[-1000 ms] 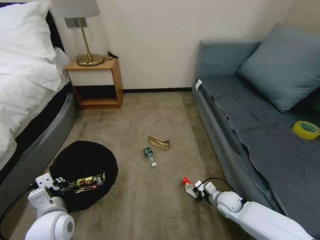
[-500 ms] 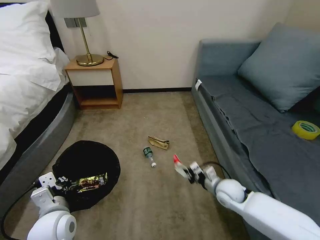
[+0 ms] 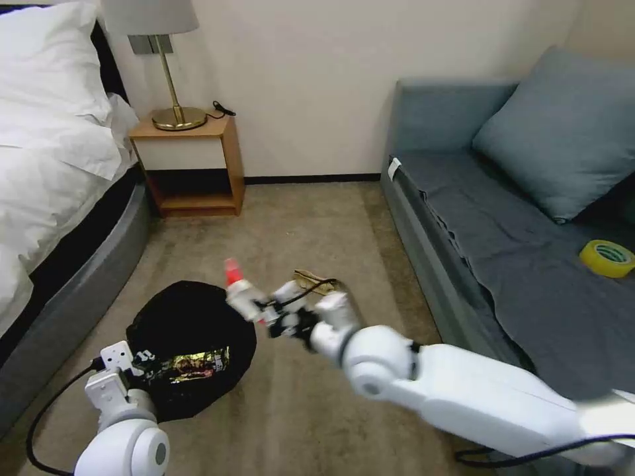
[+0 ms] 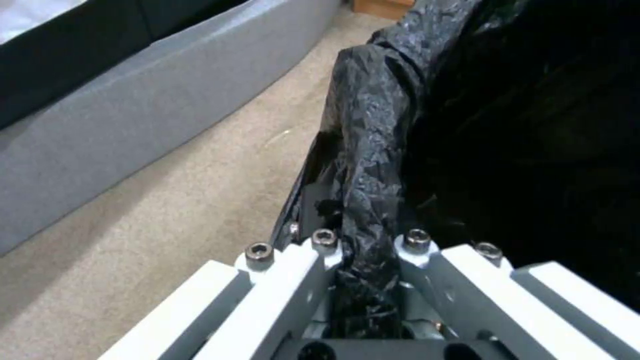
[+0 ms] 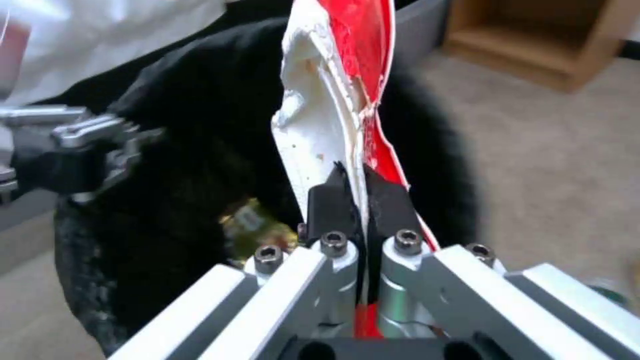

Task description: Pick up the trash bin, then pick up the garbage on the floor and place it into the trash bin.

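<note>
The trash bin [image 3: 178, 317], round and black with a liner, is held up off the carpet at the lower left. My left gripper [image 3: 135, 367] is shut on its near rim, and the left wrist view shows the fingers [image 4: 313, 265] pinching the crumpled liner [image 4: 373, 150]. A gold-brown wrapper [image 3: 192, 363] lies inside the bin. My right gripper [image 3: 261, 312] is shut on the red-and-white wrapper [image 3: 235, 284] and holds it above the bin's right edge. In the right wrist view that wrapper [image 5: 327, 100] stands up from the shut gripper [image 5: 360, 200] over the bin [image 5: 187, 165]. A tan paper scrap [image 3: 316, 277] lies behind my right arm.
A bed [image 3: 59, 198] runs along the left, with a wooden nightstand [image 3: 192, 165] and lamp [image 3: 175, 112] at the wall. A grey sofa [image 3: 516, 251] lines the right, with a cushion [image 3: 562, 132] and a yellow tape roll [image 3: 607, 258] on it. Open carpet lies between.
My right arm has lifted the red-and-white wrapper off the floor by the sofa and swung it left to the bin's edge. The bin and left gripper have shifted slightly right.
</note>
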Tool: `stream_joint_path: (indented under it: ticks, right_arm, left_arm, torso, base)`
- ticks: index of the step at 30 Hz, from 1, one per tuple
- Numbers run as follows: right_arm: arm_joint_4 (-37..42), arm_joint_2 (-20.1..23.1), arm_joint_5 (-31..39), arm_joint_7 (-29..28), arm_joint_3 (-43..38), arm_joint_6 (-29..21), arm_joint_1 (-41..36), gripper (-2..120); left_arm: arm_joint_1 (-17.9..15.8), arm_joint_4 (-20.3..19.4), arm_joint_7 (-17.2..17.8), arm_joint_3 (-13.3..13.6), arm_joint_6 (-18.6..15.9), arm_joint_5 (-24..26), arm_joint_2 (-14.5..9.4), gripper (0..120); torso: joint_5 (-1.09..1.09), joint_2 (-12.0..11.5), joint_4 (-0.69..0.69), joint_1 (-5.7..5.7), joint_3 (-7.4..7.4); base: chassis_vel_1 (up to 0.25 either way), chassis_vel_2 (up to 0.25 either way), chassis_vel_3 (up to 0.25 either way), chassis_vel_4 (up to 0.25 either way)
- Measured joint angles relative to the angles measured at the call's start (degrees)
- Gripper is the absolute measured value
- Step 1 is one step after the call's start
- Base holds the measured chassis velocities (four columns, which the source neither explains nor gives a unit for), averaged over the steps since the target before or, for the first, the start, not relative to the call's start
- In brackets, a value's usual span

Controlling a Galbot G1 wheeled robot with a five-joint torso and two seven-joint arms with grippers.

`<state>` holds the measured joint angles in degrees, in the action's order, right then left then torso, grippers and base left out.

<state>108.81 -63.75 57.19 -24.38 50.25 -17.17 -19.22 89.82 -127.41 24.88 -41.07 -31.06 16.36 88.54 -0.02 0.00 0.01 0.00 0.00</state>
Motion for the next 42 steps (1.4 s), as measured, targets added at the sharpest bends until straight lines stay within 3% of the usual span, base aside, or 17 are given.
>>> stream_joint_path:
  ticks: [1, 4, 7, 11, 20, 22, 25, 26, 29, 31, 32, 36, 37, 39, 40, 42]
  right_arm:
    - [0.0, 0.0, 0.0, 0.0, 0.0, 0.0, 0.0, 0]
    - [-4.3, -6.8, -0.3, -3.0, 4.7, -0.1, 1.1, 0]
    - [-6.0, -8.6, -0.9, -4.4, 6.7, -0.5, 1.7, 0]
    - [-6.4, -8.6, -1.5, -5.6, 7.9, -1.8, 2.8, 9]
    - [-5.1, -7.6, -2.2, -6.8, 7.0, -2.4, 3.1, 45]
    - [-4.8, -7.4, -2.4, -7.0, 5.9, -2.4, 2.9, 48]
    - [-2.4, -3.7, -3.8, -6.3, -0.9, -2.7, 2.9, 64]
    - [-2.4, -3.7, -3.8, -6.3, -0.9, -2.7, 2.9, 64]
    - [0.6, 4.7, -7.8, -4.3, -9.8, -1.5, 0.6, 76]
    - [4.1, 10.7, -13.3, -1.9, -18.7, 0.7, -4.9, 85]
    - [4.1, 10.7, -13.3, -1.9, -18.7, 0.7, -4.9, 85]
    - [12.6, 18.6, -22.4, -1.4, -35.0, 4.4, -18.2, 99]
    - [12.6, 18.6, -22.4, -1.4, -35.0, 4.4, -18.2, 99]
    - [16.6, 19.5, -26.2, -2.1, -46.3, 5.7, -29.2, 100]
    - [16.6, 19.5, -26.2, -2.1, -46.3, 5.7, -29.2, 100]
    - [20.0, 18.3, -29.9, -2.6, -56.0, 6.5, -39.8, 100]
  left_arm:
    - [0.0, 0.0, 0.0, 0.0, 0.0, 0.0, 0.0, 2]
    - [0.2, -0.2, 0.0, 0.3, 0.0, -0.3, 0.3, 2]
    - [0.3, -0.4, 0.0, 0.4, 0.0, -0.4, 0.4, 2]
    - [0.3, -0.6, 0.0, 0.4, 0.0, -0.4, 0.5, 2]
    - [-0.1, -0.6, 0.0, 0.5, 0.0, -0.3, 0.3, 2]
    - [-0.1, -0.6, 0.0, 0.3, 0.0, -0.2, 0.3, 2]
    - [-0.1, -0.6, 0.0, -0.4, 0.0, 0.4, -0.1, 2]
    - [-0.1, -0.6, 0.0, -0.4, 0.0, 0.4, -0.1, 2]
    - [-0.2, -0.8, 0.0, -1.4, 0.0, 1.1, -0.5, 2]
    - [-0.3, -0.8, -0.1, -1.8, -0.1, 1.7, -0.9, 2]
    - [-0.3, -0.8, -0.1, -1.8, -0.1, 1.7, -0.9, 2]
    - [-0.3, -0.4, -0.1, -3.0, -0.1, 2.4, -1.5, 2]
    - [-0.3, -0.4, -0.1, -3.0, -0.1, 2.4, -1.5, 2]
    - [-0.3, -0.3, -0.2, -3.5, 0.0, 2.8, -1.6, 2]
    - [-0.3, -0.3, -0.2, -3.5, 0.0, 2.8, -1.6, 2]
    - [-0.5, -0.3, -0.2, -3.8, 0.1, 2.9, -1.7, 2]
  torso:
    - [0.0, 0.0, 0.0, 0.0, 0.0]
    - [0.0, 0.0, 0.01, 0.0, 0.0]
    - [0.0, 0.0, 0.01, 0.0, 0.0]
    - [0.01, 0.0, -0.01, 0.0, 0.0]
    - [0.01, 0.0, -0.01, 0.0, 0.0]
    - [0.01, 0.0, -0.01, 0.0, 0.0]
    - [0.03, 0.0, 0.02, 0.0, 0.0]
    - [0.03, 0.0, 0.02, 0.0, 0.0]
    - [0.02, 0.0, -0.02, 0.0, 0.0]
    - [0.04, 0.0, -0.04, 0.0, 0.0]
    - [0.04, 0.0, -0.04, 0.0, 0.0]
    - [0.01, 0.0, -0.02, 0.0, 0.0]
    - [0.01, 0.0, -0.02, 0.0, 0.0]
    - [0.03, 0.0, -0.02, 0.0, 0.0]
    - [0.03, 0.0, -0.02, 0.0, 0.0]
    - [0.05, 0.0, -0.02, 0.0, -0.01]
  base:
    - [0.0, 0.0, 0.0, 0.0]
    - [0.0, 0.0, 0.0, 0.0]
    - [0.0, 0.0, 0.0, 0.0]
    - [0.0, 0.0, 0.0, 0.0]
    - [0.0, 0.0, 0.0, 0.0]
    - [0.0, 0.0, 0.0, 0.0]
    - [0.0, 0.0, 0.0, 0.0]
    - [0.0, 0.0, 0.0, 0.0]
    - [0.0, 0.0, 0.0, 0.0]
    - [0.0, 0.0, 0.0, 0.0]
    - [0.0, 0.0, 0.0, 0.0]
    - [0.0, 0.0, 0.0, 0.0]
    - [0.0, 0.0, 0.0, 0.0]
    - [0.0, 0.0, 0.0, 0.0]
    - [0.0, 0.0, 0.0, 0.0]
    - [0.0, 0.0, 0.0, 0.0]
